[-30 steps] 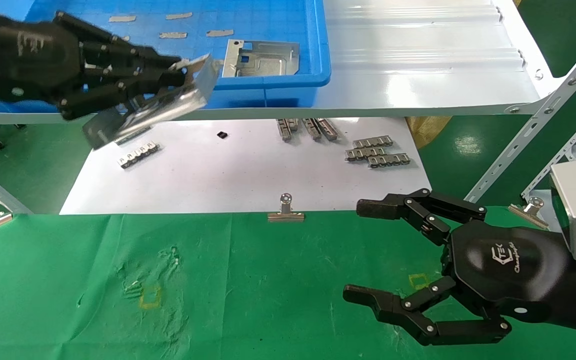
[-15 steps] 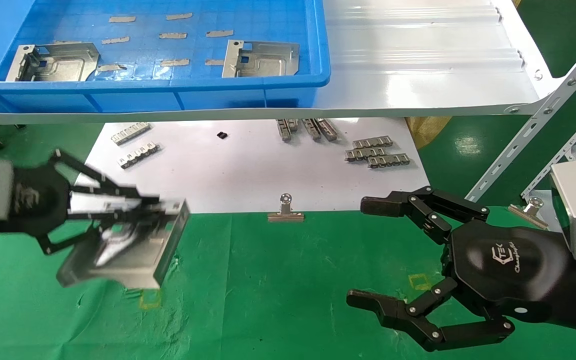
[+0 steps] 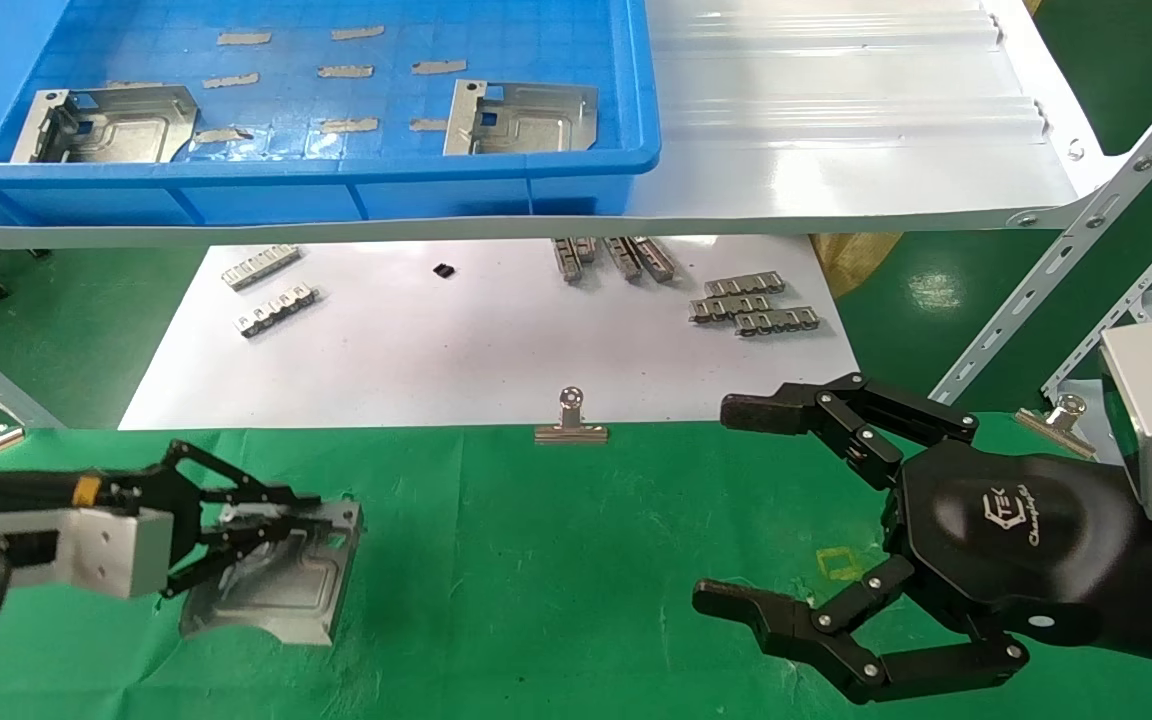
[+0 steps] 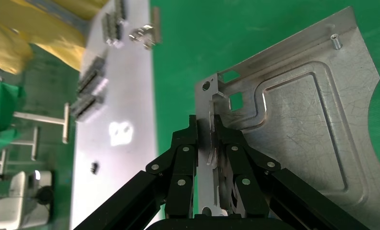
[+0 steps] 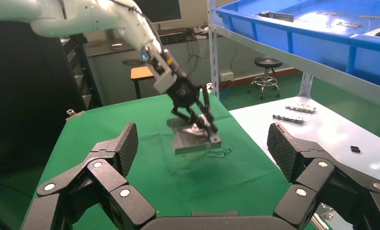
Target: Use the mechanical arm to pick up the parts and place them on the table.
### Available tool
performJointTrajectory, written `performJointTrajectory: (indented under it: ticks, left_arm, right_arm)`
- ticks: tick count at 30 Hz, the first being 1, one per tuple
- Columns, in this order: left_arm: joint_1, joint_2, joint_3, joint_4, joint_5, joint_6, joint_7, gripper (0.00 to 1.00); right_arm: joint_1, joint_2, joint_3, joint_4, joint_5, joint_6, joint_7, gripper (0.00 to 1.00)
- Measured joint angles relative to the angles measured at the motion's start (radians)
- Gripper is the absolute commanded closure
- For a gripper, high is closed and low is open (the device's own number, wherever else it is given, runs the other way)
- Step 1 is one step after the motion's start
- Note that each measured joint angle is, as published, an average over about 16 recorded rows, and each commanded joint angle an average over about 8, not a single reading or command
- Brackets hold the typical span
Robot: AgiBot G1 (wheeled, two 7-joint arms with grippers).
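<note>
Wrinkled green cloth covers the table (image 3: 556,560), with a white sheet (image 3: 476,340) beyond it and a glossy white shelf (image 3: 836,150) carrying a blue plastic bin (image 3: 336,170) at the far side.

At the near left, the left gripper (image 3: 281,525) has its thin black fingers (image 4: 185,153) pinched narrowly onto a bent-up edge tab of a stamped sheet-metal part (image 3: 281,590). The plate lies low over the cloth. From the right wrist view it looks slightly tilted, and whether it fully rests on the table cannot be told. Two more parts (image 3: 521,118) lie in the bin, one at its left end and one near its right end.

The right gripper (image 3: 746,510) hovers over the near right of the table, fingers spread wide and holding nothing.

The grip is on a narrow tab only, so the smooth plate could probably pivot or slip if the arm jerks. If the fingers open while one edge is raised, the plate may drop and slide. The loose cloth could also bunch under a dragged edge.

The plate is thin, shiny, finely scratched metal with a square hole, an embossed channel and one curved edge. Small toothed strips (image 3: 756,305) lie on the sheet, and a binder clip (image 3: 571,420) sits on its near edge.
</note>
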Motion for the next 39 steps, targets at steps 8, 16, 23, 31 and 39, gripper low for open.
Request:
performJointTrajectory:
  ticks: [8,16,23,31,39]
  left_arm:
    - [0.092,-0.001,-0.011,-0.013,-0.027,-0.063,0.065,0.00]
    - [0.120,0.004,-0.016,0.000,-0.044,-0.074,0.081,0.00]
    - [0.108,0.005,-0.014,0.056,-0.094,0.008,-0.045,0.00]
    - [0.095,0.019,-0.016,0.181,-0.197,0.162,-0.263,0.00]
    - [0.103,0.034,-0.026,0.249,-0.256,0.236,-0.353,0.00]
  right_arm:
    - [0.000,0.000,0.000,0.000,0.000,0.000,0.000,0.00]
    - [0.000,0.000,0.000,0.000,0.000,0.000,0.000,0.00]
    - [0.000,0.000,0.000,0.000,0.000,0.000,0.000,0.00]
    - [0.000,0.000,0.000,0.000,0.000,0.000,0.000,0.00]
    - [0.000,0.000,0.000,0.000,0.000,0.000,0.000,0.00]
